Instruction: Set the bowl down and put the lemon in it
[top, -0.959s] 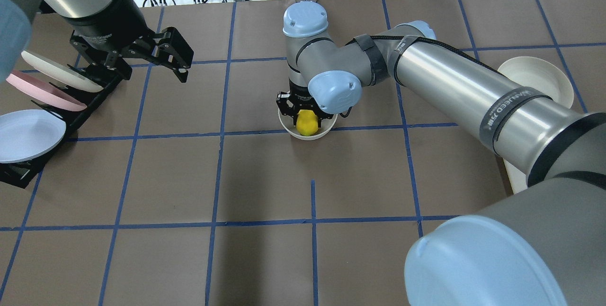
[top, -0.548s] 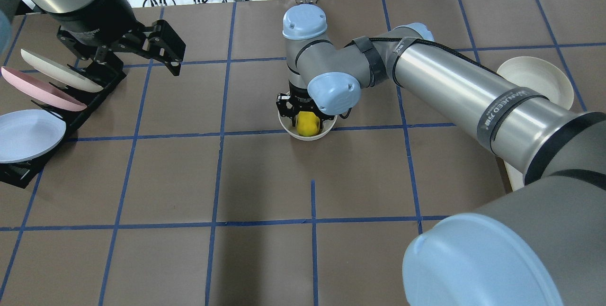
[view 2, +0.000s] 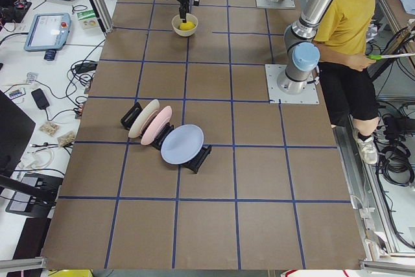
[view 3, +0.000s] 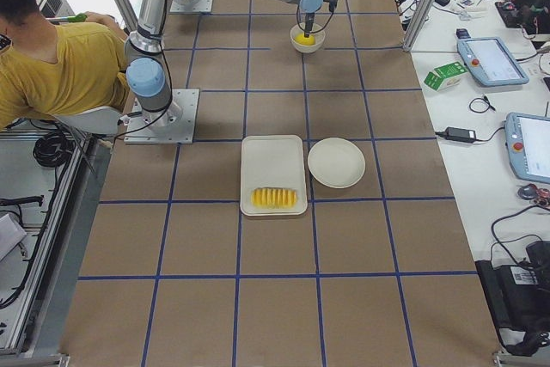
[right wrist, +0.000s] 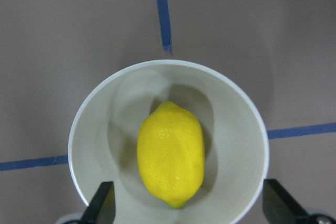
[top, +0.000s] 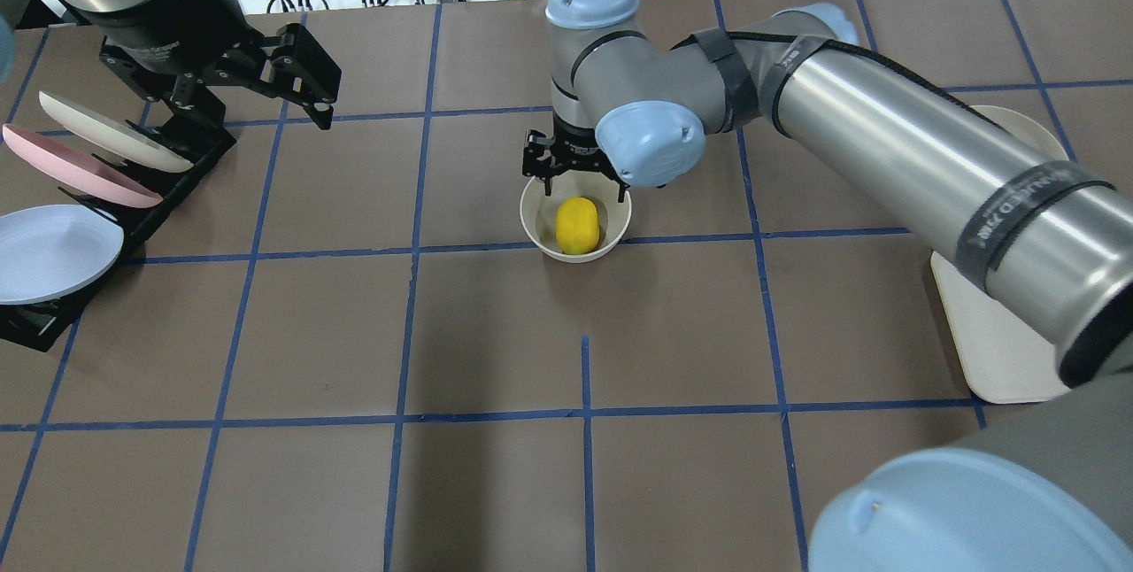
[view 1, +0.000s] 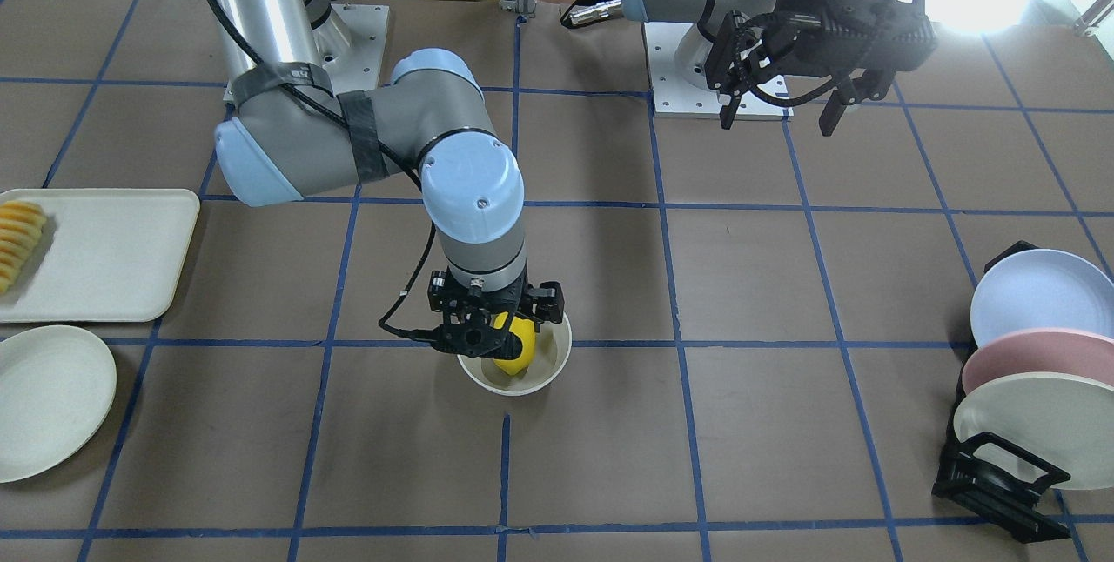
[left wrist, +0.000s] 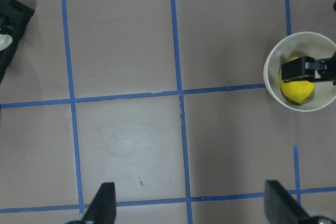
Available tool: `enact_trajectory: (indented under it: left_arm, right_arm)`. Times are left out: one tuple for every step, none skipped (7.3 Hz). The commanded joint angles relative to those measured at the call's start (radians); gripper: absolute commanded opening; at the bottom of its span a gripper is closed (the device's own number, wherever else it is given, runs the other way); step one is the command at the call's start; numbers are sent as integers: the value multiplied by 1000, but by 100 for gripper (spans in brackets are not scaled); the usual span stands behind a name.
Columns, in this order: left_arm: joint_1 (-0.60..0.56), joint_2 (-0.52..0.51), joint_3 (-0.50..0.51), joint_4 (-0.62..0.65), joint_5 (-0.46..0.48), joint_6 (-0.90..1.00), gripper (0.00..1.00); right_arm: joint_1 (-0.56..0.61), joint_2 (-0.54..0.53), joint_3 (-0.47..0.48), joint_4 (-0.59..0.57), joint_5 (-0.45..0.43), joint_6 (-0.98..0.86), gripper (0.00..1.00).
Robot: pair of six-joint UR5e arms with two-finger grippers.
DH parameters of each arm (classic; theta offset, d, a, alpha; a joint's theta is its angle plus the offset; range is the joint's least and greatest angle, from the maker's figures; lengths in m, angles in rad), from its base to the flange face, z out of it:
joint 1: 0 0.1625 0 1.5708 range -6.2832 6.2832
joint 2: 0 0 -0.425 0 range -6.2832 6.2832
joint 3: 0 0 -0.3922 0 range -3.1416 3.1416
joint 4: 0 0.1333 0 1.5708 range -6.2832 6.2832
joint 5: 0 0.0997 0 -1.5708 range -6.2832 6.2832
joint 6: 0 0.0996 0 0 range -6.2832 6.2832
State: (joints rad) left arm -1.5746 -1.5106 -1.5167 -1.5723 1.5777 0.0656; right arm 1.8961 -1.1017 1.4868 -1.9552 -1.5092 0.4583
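Right claw [top: 580, 184] released, risen just above the bowl [right wrist: 239, 129] since a second ago. Lemon [right wrist: 170, 153] lies loose inside the bowl. My left claw [view 1: 777, 112] spread, well apart from it. Task judged complete.

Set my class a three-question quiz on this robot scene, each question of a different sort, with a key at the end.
1. True or false: the lemon lies inside the bowl.
2. Choose one: the right gripper is A) shut on the lemon, B) open above the bowl, C) holding a plate.
3. Fill the gap: the black rack holds ___ plates.

Key: 1 true; 2 B; 3 three.
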Motion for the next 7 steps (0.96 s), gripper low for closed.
enact_trajectory:
  left_arm:
    - [-1, -8, 4, 3, -1, -3, 100]
    - [2, -22, 28, -8, -4, 3, 100]
    - [2, -51, 67, -29, -16, 8, 100]
    - [2, -75, 119, -75, -33, 2, 100]
    - [2, -103, 168, -90, -47, 2, 100]
    - [1, -120, 177, -87, -50, 14, 100]
    - [-7, -105, 158, -87, -47, 19, 100]
  right_arm:
    - [-121, -140, 15, 97, -6, -91, 100]
    - [-190, -196, 20, 172, -5, -174, 100]
    - [-246, -269, 21, 282, -8, -249, 100]
    - [-314, -355, 21, 402, -11, -358, 100]
    - [-375, -439, 21, 485, -11, -395, 100]
    - [-402, -487, 27, 490, -11, -402, 100]
    - [-400, -503, 38, 486, -6, -382, 100]
